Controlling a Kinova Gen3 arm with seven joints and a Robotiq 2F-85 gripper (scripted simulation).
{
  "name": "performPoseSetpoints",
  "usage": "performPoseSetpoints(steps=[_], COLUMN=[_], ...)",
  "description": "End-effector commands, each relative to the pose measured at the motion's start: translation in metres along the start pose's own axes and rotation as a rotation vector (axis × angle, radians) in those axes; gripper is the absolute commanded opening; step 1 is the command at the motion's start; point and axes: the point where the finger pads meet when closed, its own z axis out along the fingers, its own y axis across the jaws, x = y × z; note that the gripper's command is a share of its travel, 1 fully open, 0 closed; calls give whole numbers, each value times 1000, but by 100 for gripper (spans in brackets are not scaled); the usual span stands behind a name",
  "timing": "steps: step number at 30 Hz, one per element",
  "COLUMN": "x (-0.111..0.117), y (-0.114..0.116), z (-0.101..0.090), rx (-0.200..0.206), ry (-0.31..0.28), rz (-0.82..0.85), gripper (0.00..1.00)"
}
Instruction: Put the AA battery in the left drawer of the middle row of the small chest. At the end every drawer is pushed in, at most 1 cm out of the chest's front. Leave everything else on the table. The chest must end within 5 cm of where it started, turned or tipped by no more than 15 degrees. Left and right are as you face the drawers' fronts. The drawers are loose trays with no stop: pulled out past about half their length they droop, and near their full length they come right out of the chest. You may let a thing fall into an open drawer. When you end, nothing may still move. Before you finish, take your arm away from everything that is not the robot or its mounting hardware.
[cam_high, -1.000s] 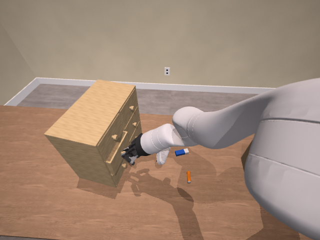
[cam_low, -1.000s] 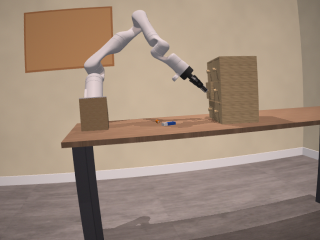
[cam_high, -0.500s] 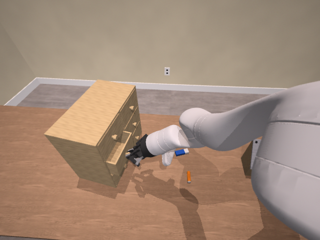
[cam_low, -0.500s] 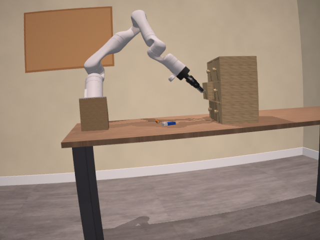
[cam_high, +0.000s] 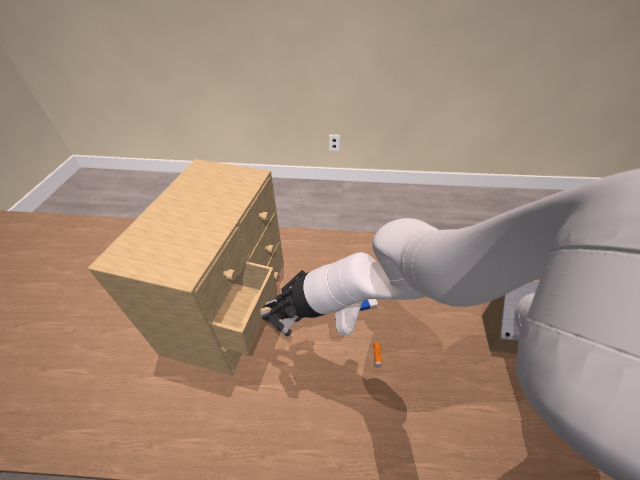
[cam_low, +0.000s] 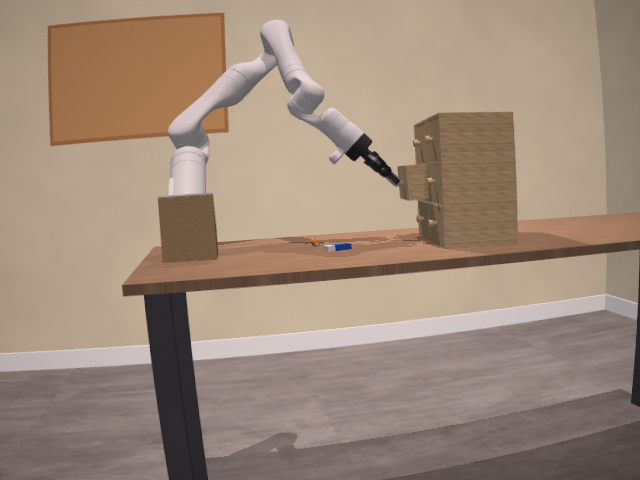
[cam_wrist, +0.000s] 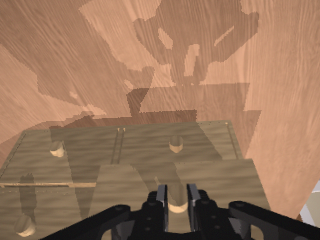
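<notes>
The AA battery, orange with a silvery end, lies on the table between the chest and the robot's base. The chest stands upright, its fronts facing the robot. The left drawer of the middle row is pulled well out and looks about level. Its visible inside is empty; its rear part is hidden in the chest. My gripper is shut on this drawer's knob, reaching down at a slant from the front.
A blue and white block lies on the table near the battery, partly behind the wrist in the top view. The other drawers that show look pushed in, such as the top left one with its knob. The robot's base box stands opposite the chest.
</notes>
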Motion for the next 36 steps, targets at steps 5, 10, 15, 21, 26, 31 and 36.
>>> performPoseSetpoints(steps=[5,10,15,21,26,31,36], x=[8,11,13,13,13,13,13], y=[0,0,0,0,0,0,0], z=[-7,-10,-12,-13,-13,-13,-13], rx=[0,0,0,-1,-1,-1,-1], ry=[2,2,2,1,0,-1,-1], rz=[-5,-5,-5,-6,-7,-7,-7], gripper=[13,13,13,13,13,13,13])
